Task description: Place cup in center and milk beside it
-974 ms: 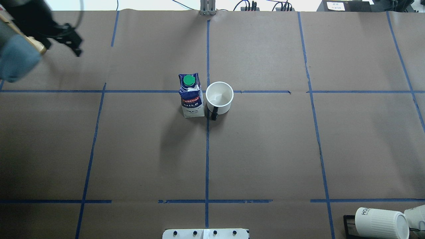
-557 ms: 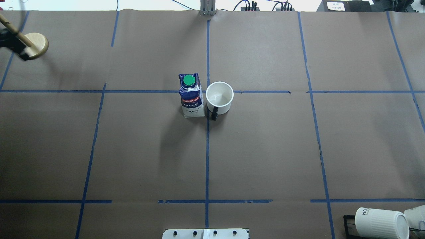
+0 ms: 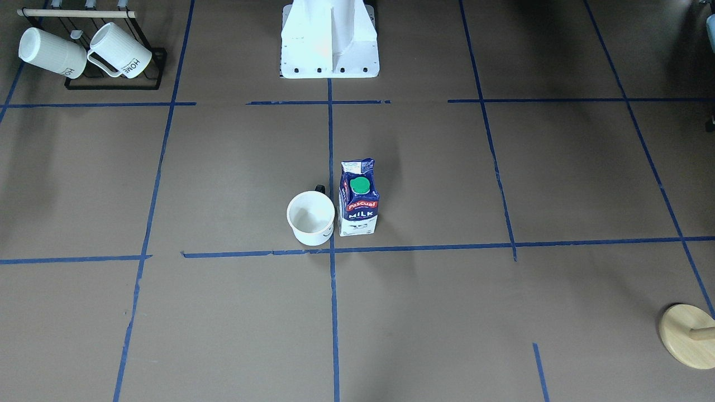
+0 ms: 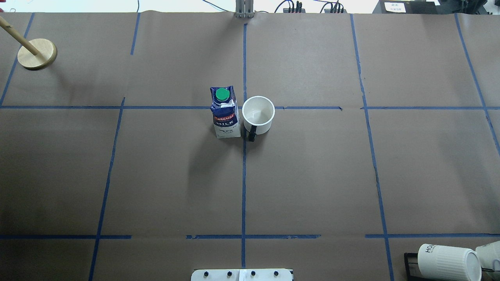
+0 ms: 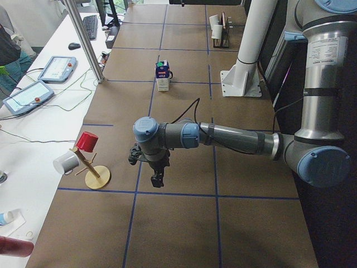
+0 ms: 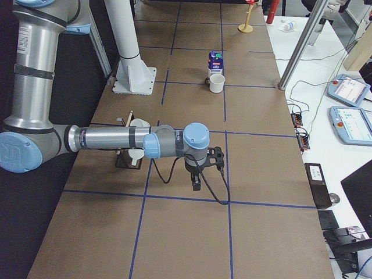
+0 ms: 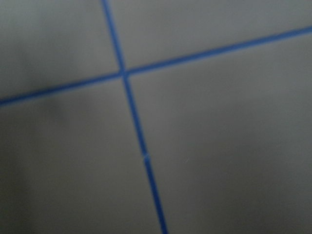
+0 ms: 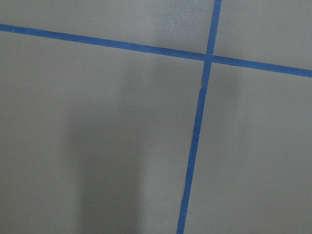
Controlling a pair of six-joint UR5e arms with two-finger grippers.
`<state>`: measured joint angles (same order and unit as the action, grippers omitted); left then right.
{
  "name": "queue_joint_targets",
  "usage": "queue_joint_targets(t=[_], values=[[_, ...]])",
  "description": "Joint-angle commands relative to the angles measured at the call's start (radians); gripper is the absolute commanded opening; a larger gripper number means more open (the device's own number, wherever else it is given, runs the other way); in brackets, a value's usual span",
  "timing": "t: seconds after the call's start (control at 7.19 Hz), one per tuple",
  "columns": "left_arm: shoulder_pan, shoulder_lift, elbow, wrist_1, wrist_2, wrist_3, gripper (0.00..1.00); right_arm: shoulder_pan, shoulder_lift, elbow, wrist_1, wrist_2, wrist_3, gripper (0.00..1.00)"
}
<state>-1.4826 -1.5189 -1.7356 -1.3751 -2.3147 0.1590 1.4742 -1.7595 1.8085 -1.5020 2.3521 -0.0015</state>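
The white cup (image 4: 258,115) stands upright just right of the center tape crossing (image 4: 244,107), its black handle toward the robot. The milk carton (image 4: 225,113) stands upright right beside it, on the other side of the line. In the front-facing view the cup (image 3: 310,218) is left of the milk (image 3: 358,204). My left gripper (image 5: 156,178) hangs over the table's left end, far from both. My right gripper (image 6: 196,183) hangs over the right end. Both show only in side views, and both are wide open.
A black rack with two ribbed HOME mugs (image 4: 449,261) sits at the near right corner. A wooden mug tree (image 4: 37,54) stands at the far left, with a red cup (image 5: 87,141) on it. The robot base (image 3: 329,39) is at the near middle edge.
My left arm has pulled back out of the overhead view at the far left, uncovering the wooden mug tree. The cup and the milk have not moved.
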Motion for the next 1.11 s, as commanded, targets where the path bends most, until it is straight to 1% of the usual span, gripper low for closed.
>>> queue_joint_targets(t=[0.0, 0.14, 0.97], values=[[-0.036, 0.052, 0.014, -0.057, -0.003, 0.007, 1.00, 0.000, 0.000, 0.000, 0.000, -0.001, 0.000, 1.00], [-0.036, 0.087, 0.014, -0.096, -0.003, 0.034, 1.00, 0.000, 0.002, 0.000, 0.002, 0.001, 0.002, 1.00], [-0.034, 0.086, 0.001, -0.084, 0.011, 0.033, 1.00, 0.000, 0.000, 0.000, 0.008, -0.002, -0.002, 1.00]])
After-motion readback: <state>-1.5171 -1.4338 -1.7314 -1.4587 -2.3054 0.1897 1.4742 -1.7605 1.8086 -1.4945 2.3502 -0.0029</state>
